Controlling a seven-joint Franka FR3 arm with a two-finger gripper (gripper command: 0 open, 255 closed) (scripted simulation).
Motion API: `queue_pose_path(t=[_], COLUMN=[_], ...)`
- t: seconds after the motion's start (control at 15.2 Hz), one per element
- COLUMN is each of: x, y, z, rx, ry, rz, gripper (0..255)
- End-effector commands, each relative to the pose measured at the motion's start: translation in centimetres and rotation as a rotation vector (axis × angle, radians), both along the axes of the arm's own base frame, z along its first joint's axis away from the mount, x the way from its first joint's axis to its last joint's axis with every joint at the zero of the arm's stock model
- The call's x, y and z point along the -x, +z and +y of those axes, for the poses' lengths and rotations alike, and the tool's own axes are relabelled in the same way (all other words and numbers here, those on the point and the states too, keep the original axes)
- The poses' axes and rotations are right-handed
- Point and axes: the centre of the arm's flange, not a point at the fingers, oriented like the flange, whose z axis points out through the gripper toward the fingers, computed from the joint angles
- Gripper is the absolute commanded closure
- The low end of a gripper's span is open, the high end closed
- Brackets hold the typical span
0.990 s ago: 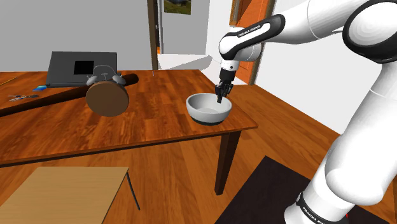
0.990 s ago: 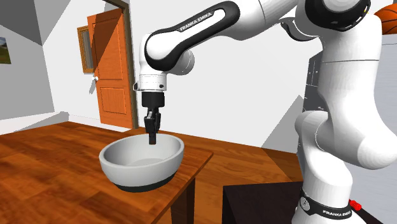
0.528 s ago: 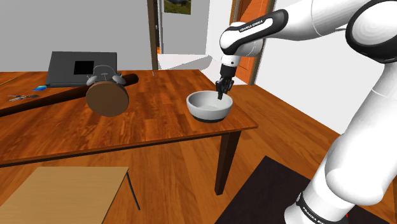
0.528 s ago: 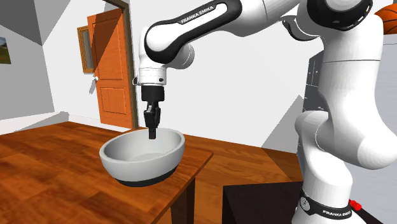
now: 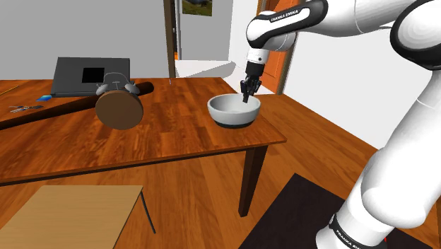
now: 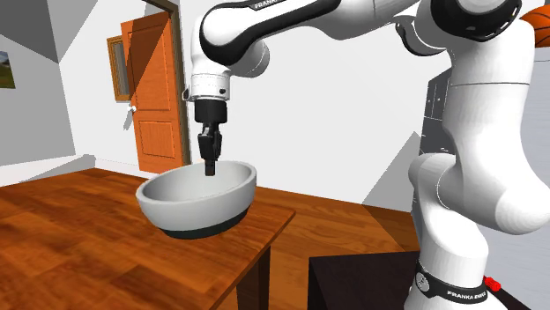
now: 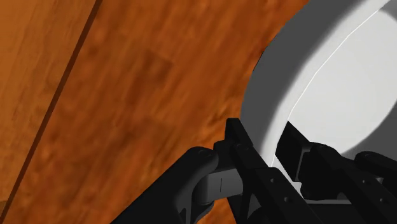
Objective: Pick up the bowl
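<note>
A: Higher than a second ago, both of them. The bowl (image 5: 234,111) has come up with the pincer (image 5: 245,97), and the arm's elbow sits nearer the top of the shoulder view.

B: Is it held?

A: Yes. The wrist view settles that: the pincer (image 7: 270,149) is pinching the bowl's (image 7: 331,83) rim, one black finger (image 7: 245,149) outside the wall and the other inside, with the wood of the bench (image 7: 140,83) beneath.

B: And from across the room?

A: In the second exterior view the pincer (image 6: 211,167) hangs straight down onto the far rim. The bowl (image 6: 198,198) is pale grey with a dark base, near the bench's (image 6: 70,229) corner. The base looks just off the wood there. An orange door (image 6: 154,97) stands behind.

B: Does the shoulder view add anything?

A: The rest of the bench (image 5: 177,134). A round brown alarm clock (image 5: 119,106) sits well apart from the bowl towards that view's left, with a dark flat case (image 5: 92,76) behind it.
</note>
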Motion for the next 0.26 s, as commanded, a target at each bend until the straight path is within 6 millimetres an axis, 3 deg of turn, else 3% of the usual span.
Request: queue_pose_path(t=[0.0,0.2], x=[-0.04,-0.03], y=[1.16,1.77], z=[-0.15,-0.15], rx=[0.0,0.0], ry=[0.0,0.0], rz=[-0.001,-0.001], gripper=[255,255])
